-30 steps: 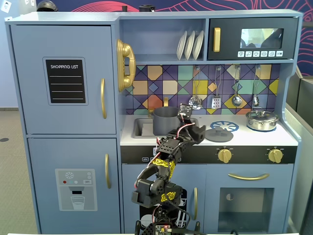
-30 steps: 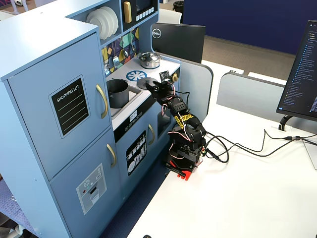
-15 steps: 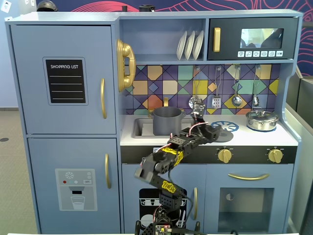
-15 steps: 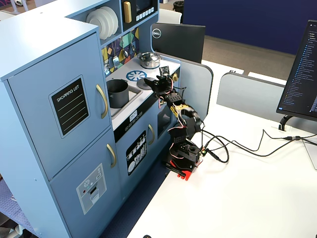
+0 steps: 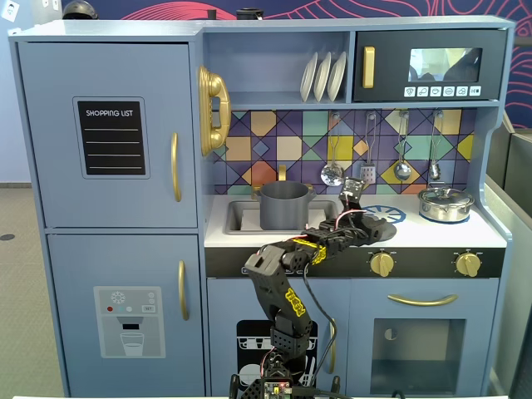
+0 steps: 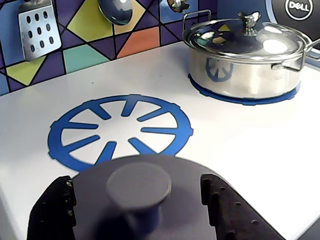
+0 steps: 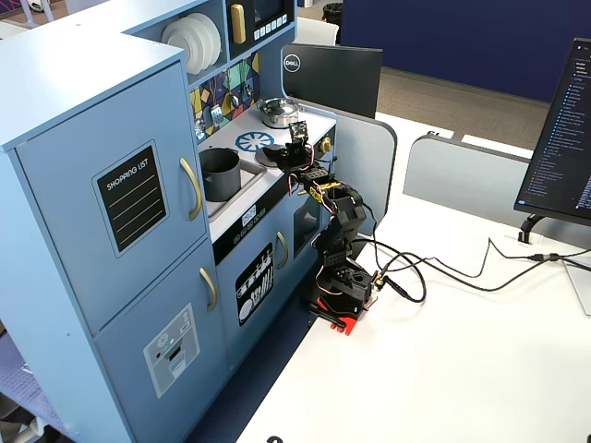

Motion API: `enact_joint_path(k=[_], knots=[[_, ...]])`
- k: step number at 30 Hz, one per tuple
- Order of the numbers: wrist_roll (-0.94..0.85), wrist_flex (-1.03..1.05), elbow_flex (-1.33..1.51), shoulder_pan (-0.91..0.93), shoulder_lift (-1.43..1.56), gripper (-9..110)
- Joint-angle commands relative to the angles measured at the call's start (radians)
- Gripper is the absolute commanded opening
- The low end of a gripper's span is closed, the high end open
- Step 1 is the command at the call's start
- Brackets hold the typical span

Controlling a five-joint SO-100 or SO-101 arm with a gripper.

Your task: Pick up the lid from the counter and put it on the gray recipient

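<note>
The lid [image 6: 187, 172], a matte dark-gray disc, lies flat on the white counter just in front of the blue burner ring [image 6: 120, 127]. Its round knob [image 6: 139, 185] stands between my black fingers [image 6: 55, 207], with a gap on each side. My gripper [image 6: 136, 182] is open and low over the lid. In a fixed view my gripper [image 5: 372, 224] reaches over the counter to the right of the gray recipient [image 5: 283, 204], which stands in the sink with nothing on top. Another fixed view shows the recipient [image 7: 220, 173] left of my gripper [image 7: 280, 153].
A shiny silver pot [image 6: 245, 55] with its own lid sits on the right burner, farther back and to the right of the gray lid. Utensils [image 5: 332, 173] hang on the tiled backsplash. Gold stove knobs [image 5: 381, 263] sit below the counter edge. A monitor [image 7: 332, 78] stands beside the kitchen.
My arm has stretched out and swung right, from beside the gray recipient to over the lid. The lid has not moved.
</note>
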Motion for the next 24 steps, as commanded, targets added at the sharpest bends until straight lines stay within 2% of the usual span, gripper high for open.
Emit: enact_joint_path(k=[1,18,24], knots=[[-0.009,-0.066,-0.107,-0.012,-0.051,25],[-0.018,-0.091,-0.167,-0.031,-0.170,19],[-0.044,-0.091,-0.163,-0.043,-0.179,3]])
